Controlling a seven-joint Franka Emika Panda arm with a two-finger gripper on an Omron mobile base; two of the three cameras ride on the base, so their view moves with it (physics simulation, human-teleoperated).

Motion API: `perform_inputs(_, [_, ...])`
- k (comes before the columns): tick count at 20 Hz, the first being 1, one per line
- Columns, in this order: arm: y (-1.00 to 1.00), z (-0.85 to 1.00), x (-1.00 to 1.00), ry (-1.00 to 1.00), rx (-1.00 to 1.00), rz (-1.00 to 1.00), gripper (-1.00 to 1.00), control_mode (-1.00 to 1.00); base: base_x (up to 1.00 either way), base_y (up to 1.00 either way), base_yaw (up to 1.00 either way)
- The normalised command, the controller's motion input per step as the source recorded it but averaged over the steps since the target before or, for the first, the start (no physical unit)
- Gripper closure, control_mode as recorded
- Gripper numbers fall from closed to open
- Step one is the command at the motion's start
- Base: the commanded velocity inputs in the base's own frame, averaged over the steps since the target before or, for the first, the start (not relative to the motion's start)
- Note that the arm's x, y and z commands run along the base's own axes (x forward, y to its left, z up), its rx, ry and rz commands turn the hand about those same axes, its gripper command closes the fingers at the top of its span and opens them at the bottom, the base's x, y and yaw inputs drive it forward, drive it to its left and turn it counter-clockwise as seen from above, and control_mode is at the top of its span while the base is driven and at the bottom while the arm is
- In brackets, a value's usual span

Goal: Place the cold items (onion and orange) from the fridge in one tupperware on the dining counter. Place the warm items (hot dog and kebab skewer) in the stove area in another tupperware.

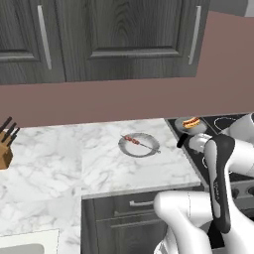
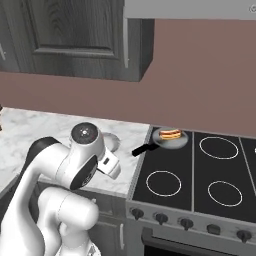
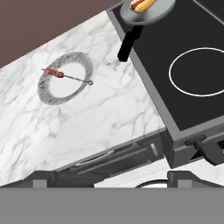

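Note:
A kebab skewer [image 3: 65, 75] [image 1: 138, 142] lies across a round grey plate [image 3: 50, 94] [image 1: 130, 149] on the marble counter. To its right, a hot dog [image 3: 141, 4] [image 1: 191, 122] [image 2: 170, 134] sits in a small grey pan [image 3: 155, 12] [image 2: 175, 142] at the stove's back left corner, and the pan's black handle [image 3: 128, 43] points toward the counter. My gripper [image 3: 113, 179] is open and holds nothing. It hangs above the counter's front edge, near the stove's left side, well short of both foods. The onion, orange and tupperware are out of view.
The black stove [image 2: 200, 175] with white burner rings fills the right side, with knobs [image 2: 161, 217] along its front. A knife block [image 1: 5, 146] stands at the counter's far left, and a sink corner [image 1: 30, 243] shows below it. Dark wall cabinets [image 1: 124, 39] hang above.

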Motion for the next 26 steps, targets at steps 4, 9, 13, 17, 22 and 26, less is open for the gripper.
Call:
perform_inputs(4, [0.00,0.00,0.00,0.00,0.00,0.00,-1.00,1.00,0.13,-0.33,-0.17])
perform_inputs(9, [0.00,0.00,0.00,0.00,0.00,0.00,-1.00,1.00,0.01,-0.15,-0.11])
perform_inputs(13, [0.00,0.00,0.00,0.00,0.00,0.00,-1.00,1.00,0.00,-0.12,-0.10])
perform_inputs(17, [0.00,0.00,0.04,0.10,-0.28,-0.11,-1.00,-1.00,0.00,0.00,0.00])
perform_inputs(22, [-0.07,0.05,0.35,0.14,-0.26,-0.13,-1.00,-1.00,0.00,0.00,0.00])
perform_inputs(26, [-0.41,0.17,0.37,0.03,-0.06,-0.07,-1.00,-1.00,0.00,0.00,0.00])
